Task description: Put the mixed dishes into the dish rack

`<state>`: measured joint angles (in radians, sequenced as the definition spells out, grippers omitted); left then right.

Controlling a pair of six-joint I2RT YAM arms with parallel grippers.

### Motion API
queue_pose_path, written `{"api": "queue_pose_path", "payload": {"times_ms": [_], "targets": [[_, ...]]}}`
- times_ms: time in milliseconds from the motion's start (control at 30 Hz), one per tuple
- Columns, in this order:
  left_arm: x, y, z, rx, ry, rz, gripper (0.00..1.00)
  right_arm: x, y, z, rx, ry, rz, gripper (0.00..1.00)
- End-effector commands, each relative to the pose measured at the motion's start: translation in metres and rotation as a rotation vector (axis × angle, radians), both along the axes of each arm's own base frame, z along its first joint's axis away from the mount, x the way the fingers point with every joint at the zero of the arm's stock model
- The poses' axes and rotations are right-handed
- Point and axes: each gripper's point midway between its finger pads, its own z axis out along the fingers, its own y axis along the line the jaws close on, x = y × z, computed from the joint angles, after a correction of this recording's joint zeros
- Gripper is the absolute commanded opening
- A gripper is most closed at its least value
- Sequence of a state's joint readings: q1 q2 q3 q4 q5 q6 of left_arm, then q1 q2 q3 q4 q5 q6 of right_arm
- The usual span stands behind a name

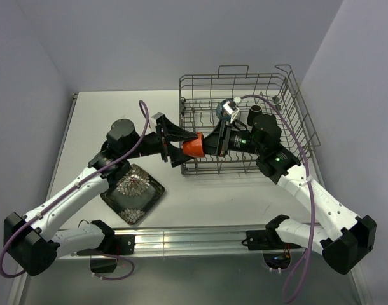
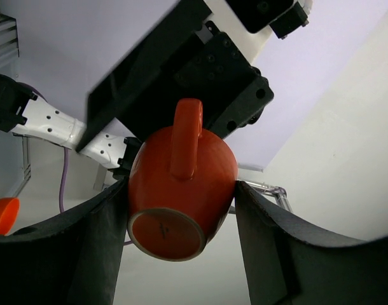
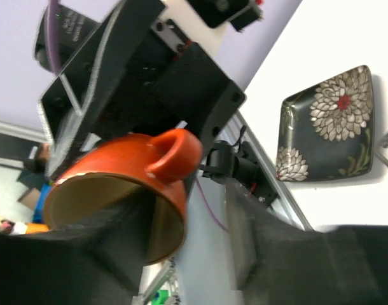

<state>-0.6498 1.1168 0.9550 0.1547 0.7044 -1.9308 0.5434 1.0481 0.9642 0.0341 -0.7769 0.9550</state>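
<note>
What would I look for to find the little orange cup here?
Find the grey wire dish rack at the back right of the table. Off its front left corner, the small orange cup hangs aloft between the left gripper and the right gripper. Unlike the dark plate nearby, it is bright orange with a loop handle.

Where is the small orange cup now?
Top view: the small orange cup is in mid-air between the left gripper and right gripper, at the near-left corner of the dish rack.
</note>
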Motion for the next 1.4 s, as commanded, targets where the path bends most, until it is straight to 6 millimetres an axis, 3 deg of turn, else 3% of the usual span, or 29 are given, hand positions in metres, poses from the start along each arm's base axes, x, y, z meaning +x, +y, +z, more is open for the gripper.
{"api": "queue_pose_path", "payload": {"times_ms": [0, 167, 267, 467, 533, 567, 600, 633, 700, 733, 800, 833, 900, 933, 967, 1000, 1067, 1100, 1133, 1200, 1233, 1300, 1333, 1367], "targets": [[-0.008, 0.006, 0.029, -0.079, -0.105, 0.011, 0.00, 0.001, -0.004, 0.017, 0.004, -0.072, -0.024, 0.58], [-0.004, 0.006, 0.027, -0.070, -0.107, 0.020, 0.00, 0.004, -0.010, 0.014, -0.031, -0.078, -0.050, 0.63], [0.006, 0.007, 0.020, -0.024, -0.116, 0.036, 0.00, 0.012, -0.025, 0.013, -0.071, -0.098, -0.132, 0.64], [0.039, 0.010, -0.006, 0.214, -0.192, 0.075, 0.00, 0.036, -0.094, 0.014, -0.164, -0.114, -0.388, 0.64], [0.050, 0.011, -0.004, 0.270, -0.258, 0.092, 0.00, 0.038, -0.114, 0.009, -0.230, -0.090, -0.462, 0.64], [0.057, 0.009, -0.020, 0.325, -0.225, 0.085, 0.00, 0.039, -0.129, -0.005, -0.298, -0.056, -0.505, 0.64], [0.064, 0.009, -0.028, 0.371, -0.262, 0.092, 0.00, 0.039, -0.136, 0.001, -0.323, -0.069, -0.536, 0.64], [0.069, 0.008, -0.022, 0.389, -0.288, 0.101, 0.00, 0.042, -0.145, -0.004, -0.370, -0.060, -0.576, 0.64], [0.082, 0.006, -0.049, 0.495, -0.288, 0.085, 0.00, 0.039, -0.157, -0.013, -0.460, -0.033, -0.604, 0.63], [0.091, 0.007, -0.044, 0.521, -0.318, 0.110, 0.00, 0.038, -0.161, -0.016, -0.484, -0.025, -0.616, 0.63], [0.104, 0.007, -0.069, 0.624, -0.316, 0.095, 0.00, 0.031, -0.163, -0.019, -0.510, -0.026, -0.608, 0.63], [0.113, 0.008, -0.065, 0.656, -0.344, 0.124, 0.00, 0.029, -0.163, -0.020, -0.509, -0.023, -0.607, 0.63], [0.125, 0.008, -0.086, 0.749, -0.353, 0.106, 0.00, 0.022, -0.162, -0.024, -0.505, -0.019, -0.591, 0.63], [0.133, 0.007, -0.080, 0.773, -0.381, 0.132, 0.00, 0.021, -0.162, -0.027, -0.507, -0.014, -0.588, 0.63], [0.140, 0.004, -0.093, 0.811, -0.385, 0.112, 0.00, 0.018, -0.162, -0.030, -0.507, -0.011, -0.583, 0.63], [0.141, 0.001, -0.091, 0.828, -0.397, 0.103, 0.00, 0.017, -0.162, -0.036, -0.513, 0.003, -0.576, 0.63], [0.150, -0.003, -0.109, 0.898, -0.404, 0.088, 0.00, 0.014, -0.161, -0.041, -0.518, 0.012, -0.563, 0.62], [0.152, -0.009, -0.103, 0.906, -0.432, 0.086, 0.00, 0.013, -0.161, -0.043, -0.523, 0.015, -0.562, 0.62], [0.157, -0.008, -0.121, 0.966, -0.410, 0.076, 0.00, 0.013, -0.162, -0.044, -0.528, 0.017, -0.562, 0.62], [0.160, -0.015, -0.119, 0.999, -0.451, 0.063, 0.00, 0.011, -0.164, -0.046, -0.538, 0.016, -0.569, 0.62], [0.159, -0.015, -0.133, 1.043, -0.442, 0.030, 0.00, 0.011, -0.165, -0.047, -0.541, 0.016, -0.571, 0.62], [0.162, -0.020, -0.129, 1.079, -0.479, 0.030, 0.00, 0.011, -0.166, -0.049, -0.548, 0.019, -0.578, 0.62], [0.161, -0.019, -0.145, 1.130, -0.464, -0.012, 0.00, 0.011, -0.166, -0.049, -0.550, 0.018, -0.578, 0.62], [0.162, -0.018, -0.147, 1.161, -0.473, -0.014, 0.00, 0.011, -0.167, -0.049, -0.551, 0.018, -0.581, 0.62]]}}
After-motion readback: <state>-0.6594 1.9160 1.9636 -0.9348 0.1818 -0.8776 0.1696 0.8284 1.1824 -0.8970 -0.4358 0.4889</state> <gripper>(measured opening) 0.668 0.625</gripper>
